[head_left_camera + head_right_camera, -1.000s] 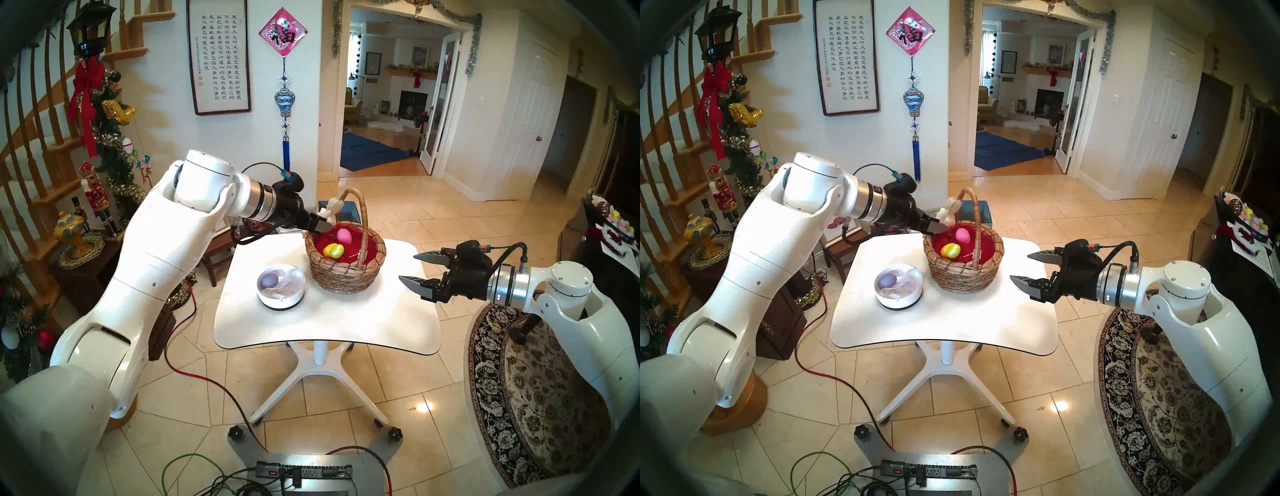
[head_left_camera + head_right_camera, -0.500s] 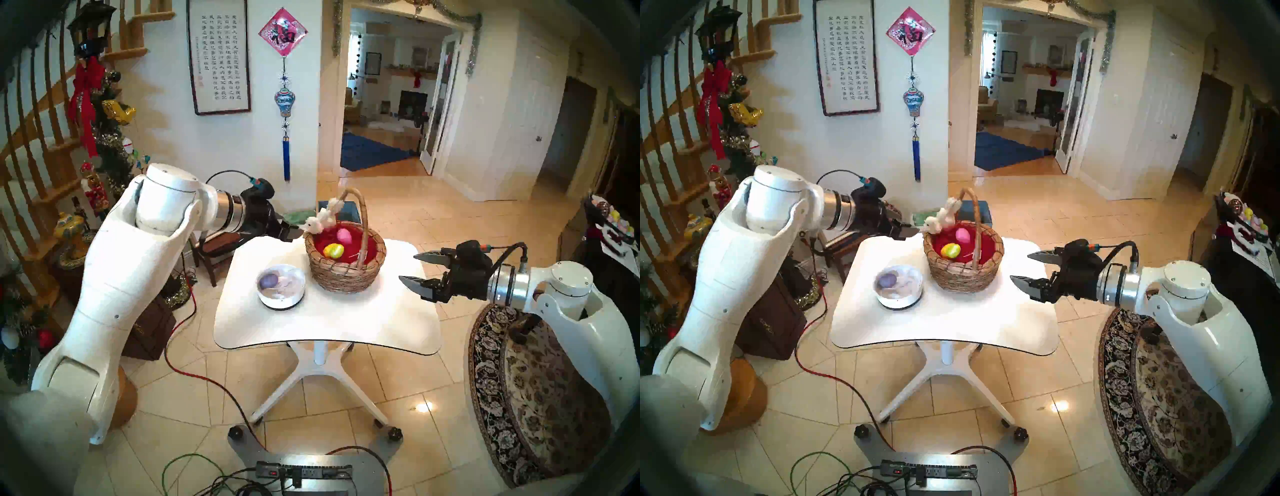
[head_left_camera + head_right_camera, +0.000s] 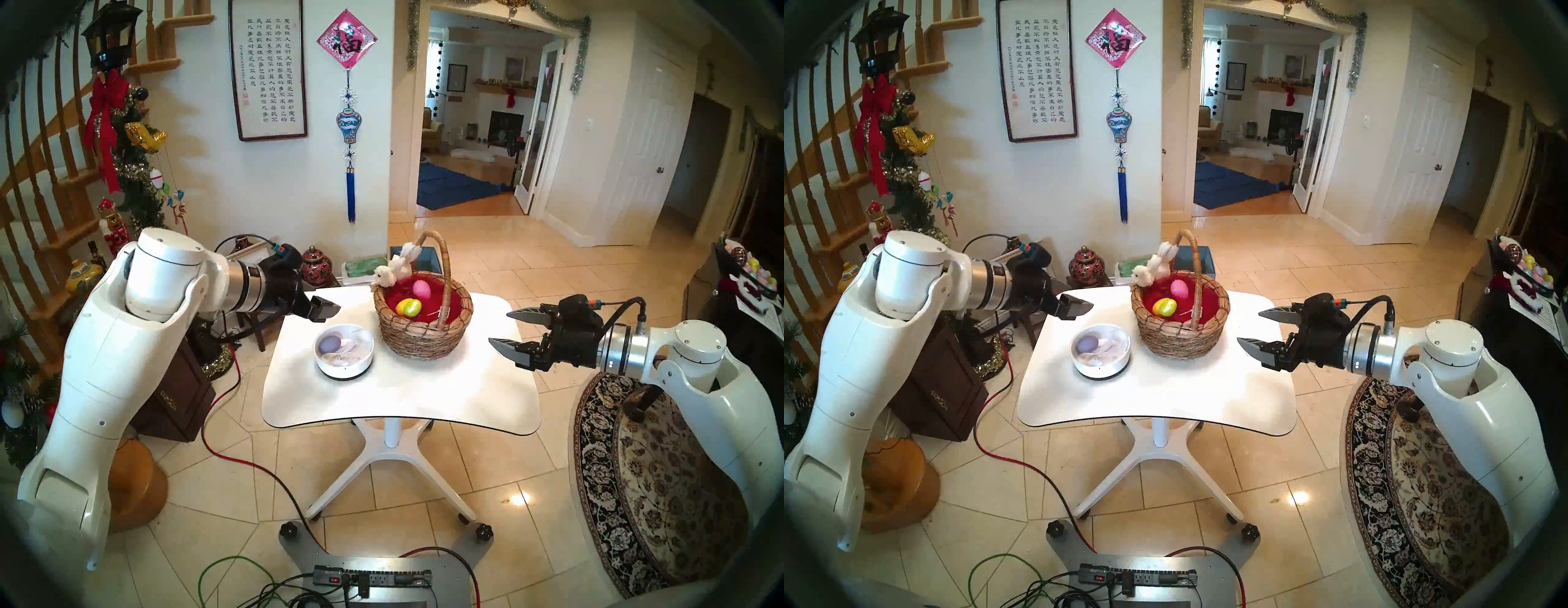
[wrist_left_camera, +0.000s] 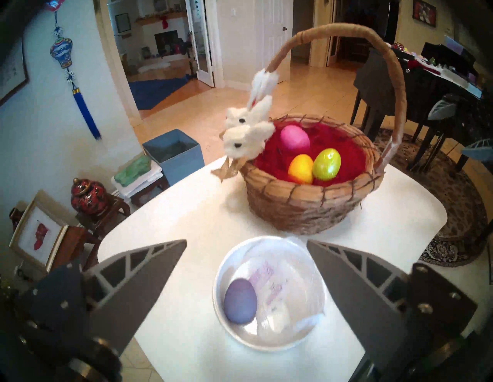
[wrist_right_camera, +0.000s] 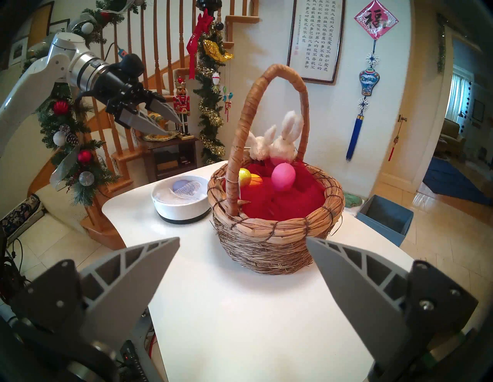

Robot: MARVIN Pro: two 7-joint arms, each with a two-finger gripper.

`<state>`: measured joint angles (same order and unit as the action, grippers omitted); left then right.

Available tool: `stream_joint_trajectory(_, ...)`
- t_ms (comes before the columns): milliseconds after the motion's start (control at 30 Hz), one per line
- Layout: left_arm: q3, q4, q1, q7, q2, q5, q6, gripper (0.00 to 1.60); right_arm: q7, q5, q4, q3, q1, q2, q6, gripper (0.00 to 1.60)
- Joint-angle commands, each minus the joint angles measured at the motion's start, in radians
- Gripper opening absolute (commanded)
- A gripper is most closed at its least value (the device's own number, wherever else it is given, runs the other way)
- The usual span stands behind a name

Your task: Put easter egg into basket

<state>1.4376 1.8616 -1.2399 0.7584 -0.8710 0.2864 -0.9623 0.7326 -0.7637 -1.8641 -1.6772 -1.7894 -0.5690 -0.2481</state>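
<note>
White tabletop (image 3: 403, 395): three eggs lie in the basket (image 3: 424, 335); the purple egg (image 4: 239, 301) waits in the bowl (image 4: 314, 329). Left gripper (image 4: 245, 246) and right gripper (image 5: 242, 244) gape, empty.

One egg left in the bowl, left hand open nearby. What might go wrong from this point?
1. The purple egg lies against the white bowl's wall beside loose wrapping; the open left hand may catch the wrapping or strike the rim.
2. The smooth egg may slip out.
3. On the way to the basket, the handle and plush bunnies stand in the path.
</note>
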Motion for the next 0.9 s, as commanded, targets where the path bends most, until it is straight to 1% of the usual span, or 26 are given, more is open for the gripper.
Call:
stream_joint_trajectory(0, 0.040, 0.062, -0.103, -0.001, 0.069, 0.027, 0.002, 1.60, 0.001, 0.002, -0.002, -0.006, 0.000, 0.003, 0.002, 1.60)
stream_joint_trajectory(233, 0.062, 0.113, -0.163, -0.030, 0.098, 0.041, 0.002, 1.60, 0.001, 0.001, -0.002, -0.006, -0.001, 0.004, 0.003, 1.60)
stream_joint_trajectory(400, 0.053, 0.131, -0.186, -0.067, 0.108, 0.059, 0.002, 1.60, 0.001, 0.001, -0.002, -0.006, -0.001, 0.004, 0.003, 1.60)
stream_joint_trajectory(467, 0.043, 0.136, -0.190, -0.097, 0.102, 0.063, 0.002, 1.60, 0.001, 0.001, -0.002, -0.006, -0.001, 0.004, 0.003, 1.60)
stream_joint_trajectory(667, -0.008, 0.134, -0.176, -0.186, 0.061, 0.072, 0.002, 1.60, 0.000, 0.001, -0.002, -0.005, -0.001, 0.004, 0.003, 1.60)
stream_joint_trajectory(867, -0.061, 0.129, -0.156, -0.247, 0.054, 0.116, 0.002, 1.60, 0.000, 0.001, -0.002, -0.005, -0.001, 0.005, 0.003, 1.60)
